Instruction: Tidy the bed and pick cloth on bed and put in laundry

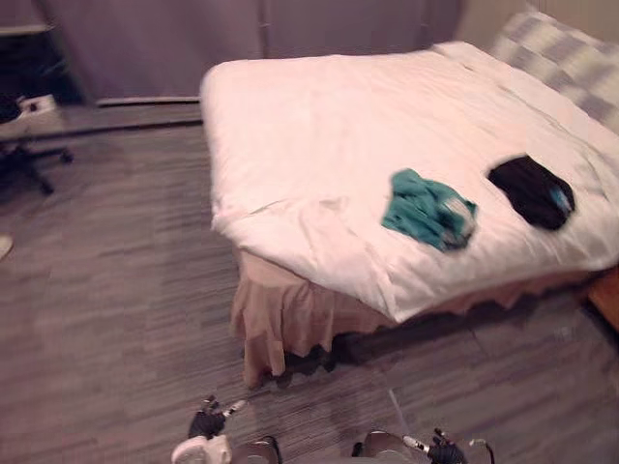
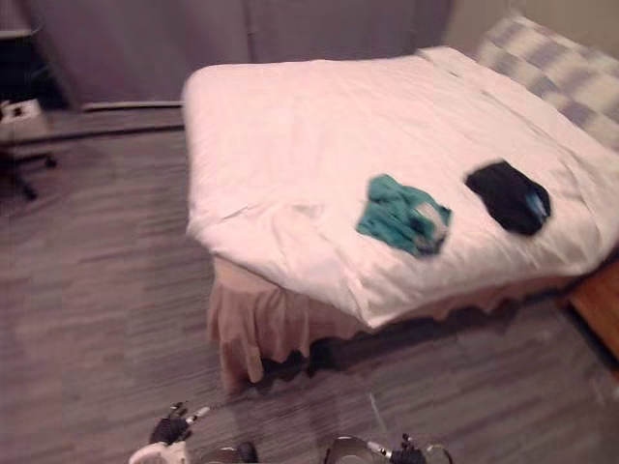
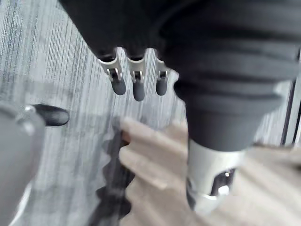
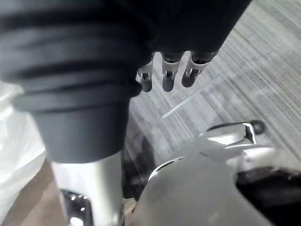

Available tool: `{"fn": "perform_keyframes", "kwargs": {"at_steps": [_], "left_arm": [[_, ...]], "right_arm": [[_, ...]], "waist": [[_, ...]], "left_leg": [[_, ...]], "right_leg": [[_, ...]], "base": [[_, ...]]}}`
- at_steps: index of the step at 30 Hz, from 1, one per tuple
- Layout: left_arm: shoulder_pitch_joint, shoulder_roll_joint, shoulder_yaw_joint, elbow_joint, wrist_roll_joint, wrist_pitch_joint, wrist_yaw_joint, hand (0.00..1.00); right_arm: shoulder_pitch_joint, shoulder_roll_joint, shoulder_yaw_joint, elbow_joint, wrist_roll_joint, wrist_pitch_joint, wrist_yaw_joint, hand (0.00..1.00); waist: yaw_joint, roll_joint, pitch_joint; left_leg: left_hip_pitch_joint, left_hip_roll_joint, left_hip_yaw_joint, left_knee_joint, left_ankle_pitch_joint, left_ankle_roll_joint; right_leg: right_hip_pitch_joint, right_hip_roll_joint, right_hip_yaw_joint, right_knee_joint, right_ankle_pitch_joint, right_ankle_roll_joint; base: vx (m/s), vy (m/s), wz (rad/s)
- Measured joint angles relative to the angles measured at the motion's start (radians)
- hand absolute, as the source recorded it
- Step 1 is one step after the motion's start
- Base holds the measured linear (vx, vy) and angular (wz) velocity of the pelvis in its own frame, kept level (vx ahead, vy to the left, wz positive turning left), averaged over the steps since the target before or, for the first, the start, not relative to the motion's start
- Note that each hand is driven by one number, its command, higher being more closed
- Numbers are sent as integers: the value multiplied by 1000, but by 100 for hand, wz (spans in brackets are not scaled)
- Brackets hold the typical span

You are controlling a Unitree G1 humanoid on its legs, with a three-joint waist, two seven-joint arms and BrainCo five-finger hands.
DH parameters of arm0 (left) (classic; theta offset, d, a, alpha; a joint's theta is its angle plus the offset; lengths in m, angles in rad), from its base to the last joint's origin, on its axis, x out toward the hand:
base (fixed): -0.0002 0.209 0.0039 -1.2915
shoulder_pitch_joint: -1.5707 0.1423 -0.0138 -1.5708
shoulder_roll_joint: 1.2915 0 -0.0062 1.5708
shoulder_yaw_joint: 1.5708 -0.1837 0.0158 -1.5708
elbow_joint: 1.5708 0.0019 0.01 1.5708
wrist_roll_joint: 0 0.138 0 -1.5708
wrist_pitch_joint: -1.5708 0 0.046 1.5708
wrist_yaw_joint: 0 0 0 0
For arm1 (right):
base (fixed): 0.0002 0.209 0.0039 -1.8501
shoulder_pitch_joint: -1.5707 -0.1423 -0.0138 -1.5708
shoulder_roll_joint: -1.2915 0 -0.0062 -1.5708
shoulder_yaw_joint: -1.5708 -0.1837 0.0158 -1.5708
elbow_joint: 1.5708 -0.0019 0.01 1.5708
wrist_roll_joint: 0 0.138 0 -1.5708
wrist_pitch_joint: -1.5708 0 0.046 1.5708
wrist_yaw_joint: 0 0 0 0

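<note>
White bed [image 1: 319,126] carried a crumpled teal cloth [image 1: 426,210], long axis slanting toward the near edge, black cloth [image 1: 530,190] near it; my left hand [image 3: 138,87] and right hand [image 4: 168,80] hung straight-fingered, empty, over plank floor.

Bed ahead on the floor, two cloths on its near right part.

The bed [image 1: 319,126] stands on the floor [image 1: 116,290] with one corner toward the robot, and the bed skirt [image 1: 280,314] hangs to the floor below that corner. On the bed lie the left cloth [image 1: 427,209] and, to its right and apart from it, the right cloth [image 1: 531,191] (both closer to the near edge than the far one). A pillow [image 1: 566,53] lies at the bed's far right end. A curtain [image 1: 193,39] hangs behind the bed, and a chair [image 1: 24,159] stands at the far left. The left hand [image 3: 136,80] and right hand [image 4: 167,75] hang over the floor before the bed.
</note>
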Motion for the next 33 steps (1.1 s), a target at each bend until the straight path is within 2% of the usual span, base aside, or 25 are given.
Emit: {"fn": "perform_keyframes", "kwargs": {"at_steps": [1, 3, 4, 6, 7, 9, 11, 12, 13, 15, 17, 19, 22, 23, 26, 29, 31, 33], "left_arm": [[-10, 0, -3, -85, 4, -32, 2, 0], [-25, 12, -28, -208, 39, -75, 24, 0], [-39, 41, -49, -323, 75, -107, 39, 0], [-70, 103, -89, -468, 123, -131, 61, 0], [-92, 152, -113, -556, 156, -153, 70, 0], [-154, 208, -170, -656, 190, -167, 72, 0], [-209, 211, -214, -671, 205, -172, 71, 0], [-231, 210, -234, -670, 214, -172, 70, 0], [-302, 211, -298, -664, 245, -167, 67, 0], [-398, 212, -378, -633, 260, -152, 59, 0], [-532, 211, -463, -539, 272, -116, 39, 0], [-686, 201, -539, -375, 303, -66, 41, 0], [-869, 178, -565, -176, 380, -10, 77, 0], [-957, 177, -576, -84, 403, 10, 101, 100], [-1055, 182, -575, 14, 431, 51, 132, 100], [-1110, 199, -569, 59, 540, 102, 154, 100], [-1124, 235, -558, 58, 666, 152, 141, 100], [-1118, 257, -547, 57, 730, 196, 111, 100]], "right_arm": [[-10, -18, 10, -7, 1, 11, 1, 0], [-10, -33, 20, -6, 10, 26, 0, 0], [-8, -37, 34, -6, 33, 28, -2, 0], [-4, -34, 44, -7, 37, 25, -2, 0], [1, -29, 59, -6, 38, 23, -2, 0], [31, -19, 85, -9, 44, 2, -6, 0], [37, -18, 91, -11, 49, -2, -12, 0], [37, -18, 98, -11, 54, -2, -14, 0], [35, -17, 124, -21, 74, -4, -27, 0], [31, -11, 127, -53, 81, -16, -34, 0], [0, -12, 127, -68, 83, -35, -45, 0], [-38, -13, 160, -132, 112, -58, -60, 0], [-82, -11, 223, -210, 147, -84, -84, 0], [-106, -12, 243, -267, 162, -105, -94, 0], [-124, -37, 287, -389, 197, -140, -118, 0], [-126, -64, 325, -519, 216, -143, -135, 0], [-115, -75, 331, -668, 257, -158, -155, 0], [-102, -90, 310, -804, 283, -179, -165, 0]], "waist": [[-1, 31, -10], [-5, 49, -17], [-4, 54, -27], [-4, 47, -28], [-3, 35, -30], [-6, 14, -47], [-11, 9, -46], [-12, 5, -43], [-20, -5, -41], [-41, -6, -40], [-62, 0, 4], [-102, 11, 82], [-147, -5, 165], [-162, -19, 216], [-176, -21, 278], [-181, -23, 298], [-183, -28, 309], [-183, -28, 309]], "left_leg": [[14, 13, 28, -11, 7, -10], [28, 22, 38, -33, 17, -23], [41, 25, 39, -54, 26, -27], [58, 21, 46, -77, 32, -28], [66, 15, 58, -91, 36, -26], [63, 2, 75, -113, 37, -24], [65, 1, 92, -125, 36, -24], [65, 1, 100, -126, 36, -23], [42, 5, 127, -123, 34, -29], [-13, 4, 154, -122, 44, -28], [-40, 0, 181, -121, 63, -22], [-64, -2, 223, -114, 66, -19], [-135, 9, 266, -67, 69, -15], [-165, 20, 285, -39, 69, -15], [-200, 32, 318, -29, 69, -15], [-231, 37, 344, -29, 69, -15], [-233, 44, 359, -23, 67, -16], [-231, 49, 360, -13, 60, -17]], "right_leg": [[18, 11, -13, -26, -4, -7], [43, 20, -30, -47, -2, -9], [46, 25, -34, -47, -2, -10], [61, 27, -36, -63, -1, -12], [70, 26, -33, -83, 4, -19], [72, 19, -17, -120, 8, -18], [68, 19, -8, -132, 16, -16], [66, 20, -2, -133, 16, -16], [29, 23, 19, -127, 20, -14], [-39, 24, 42, -126, 40, -15], [-81, 25, 74, -130, 63, -13], [-129, 28, 119, -132, 85, -11], [-212, 39, 167, -130, 114, -14], [-249, 46, 186, -128, 130, -20], [-302, 59, 216, -126, 145, -26], [-345, 68, 238, -125, 155, -24], [-347, 73, 244, -132, 159, -22], [-341, 76, 245, -135, 160, -20]], "base": [[137, -107, 10], [131, -94, 22], [84, -59, 11], [25, -12, -4], [-21, 16, -17], [-38, 30, -21], [-27, 19, -13], [-74, 11, -29], [-89, -6, -36], [-77, -14, -38], [-55, -2, -38], [-85, 4, -50], [-60, -32, -49], [-33, -58, -34], [-30, -64, -33], [-25, -63, -23], [-33, -52, -11], [-40, -53, -5]]}}
